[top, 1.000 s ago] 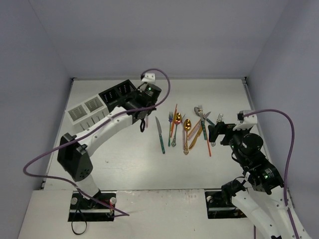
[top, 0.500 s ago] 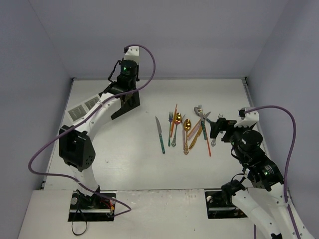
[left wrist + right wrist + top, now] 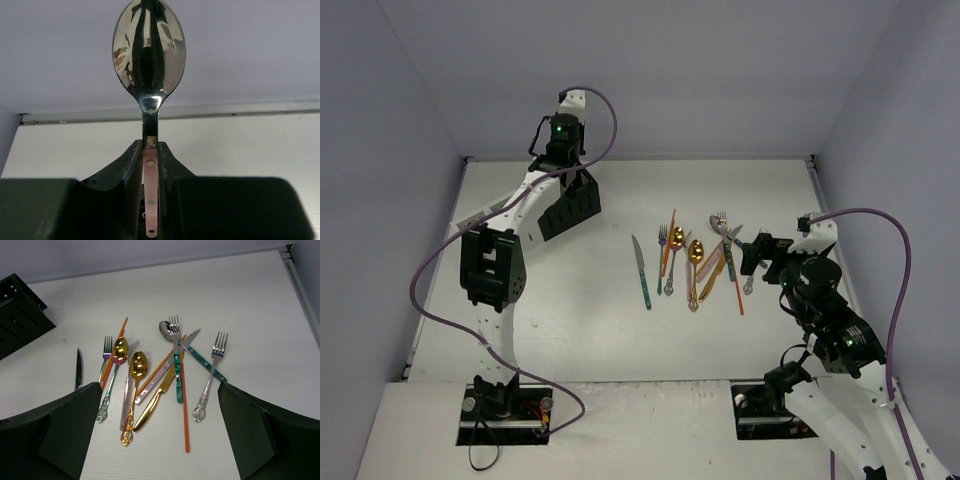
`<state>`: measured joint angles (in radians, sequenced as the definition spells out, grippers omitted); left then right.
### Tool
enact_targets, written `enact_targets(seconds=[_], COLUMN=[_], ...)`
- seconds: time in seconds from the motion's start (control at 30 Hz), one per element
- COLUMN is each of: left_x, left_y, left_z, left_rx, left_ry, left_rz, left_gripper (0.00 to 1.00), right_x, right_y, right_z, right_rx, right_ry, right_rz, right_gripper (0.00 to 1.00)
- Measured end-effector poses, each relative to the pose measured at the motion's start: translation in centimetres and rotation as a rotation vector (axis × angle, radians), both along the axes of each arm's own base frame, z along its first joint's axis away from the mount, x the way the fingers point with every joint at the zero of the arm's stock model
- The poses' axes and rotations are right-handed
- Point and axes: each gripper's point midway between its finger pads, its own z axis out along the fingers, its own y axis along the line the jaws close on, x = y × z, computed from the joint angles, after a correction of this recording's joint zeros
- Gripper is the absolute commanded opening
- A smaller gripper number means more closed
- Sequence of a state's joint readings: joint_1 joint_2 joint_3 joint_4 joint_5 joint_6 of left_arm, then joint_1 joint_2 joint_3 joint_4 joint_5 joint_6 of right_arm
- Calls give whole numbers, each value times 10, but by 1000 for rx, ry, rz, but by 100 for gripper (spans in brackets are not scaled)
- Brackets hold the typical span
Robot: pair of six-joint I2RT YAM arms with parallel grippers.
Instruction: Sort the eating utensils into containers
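My left gripper (image 3: 150, 150) is shut on the pink handle of a silver spoon (image 3: 149, 50), whose bowl points at the back wall. In the top view the left wrist (image 3: 560, 130) is raised at the back left, over the black caddy (image 3: 570, 208). The white caddy (image 3: 473, 216) is mostly hidden behind the arm. The other utensils lie in a pile (image 3: 698, 262): a gold spoon (image 3: 138, 362), a teal-handled fork (image 3: 176, 375), an orange stick (image 3: 185, 410) and a silver fork (image 3: 212, 360). My right gripper (image 3: 160, 440) is open and empty above the pile's right end.
A teal-handled knife (image 3: 641, 270) lies alone left of the pile. The black caddy also shows in the right wrist view (image 3: 20, 310). The side walls and back wall close in the table; a rail (image 3: 830, 230) runs along its right edge.
My left arm has swung from beside the knife to the back left, carrying the spoon. My right gripper has barely moved.
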<state>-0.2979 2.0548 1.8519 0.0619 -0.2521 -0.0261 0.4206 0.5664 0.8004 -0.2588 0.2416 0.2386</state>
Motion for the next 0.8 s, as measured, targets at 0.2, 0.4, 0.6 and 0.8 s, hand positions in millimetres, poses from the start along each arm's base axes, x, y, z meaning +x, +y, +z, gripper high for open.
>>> enact_targets(seconds=[0.2,0.4,0.6,0.8], left_x=[1,-11,-26,-46], left_y=[-3,-5,-8,-27], left_z=[-50,-85,-92,-54], left_rx=[-5,-23,-37,-51], left_ry=[85,158,183,153], left_rz=[-15,-23,-28,-58], left_gripper=[0,18,38,49], right_x=[3,4,4,6], right_y=[0,-1,-1,1], right_z=[-8,-13,-16,-20], right_rx=[-10,-17,-20,-27], right_ry=[25,37,44,60], right_rz=[-10,-16,-16,-13], right_gripper=[100,100,100,100])
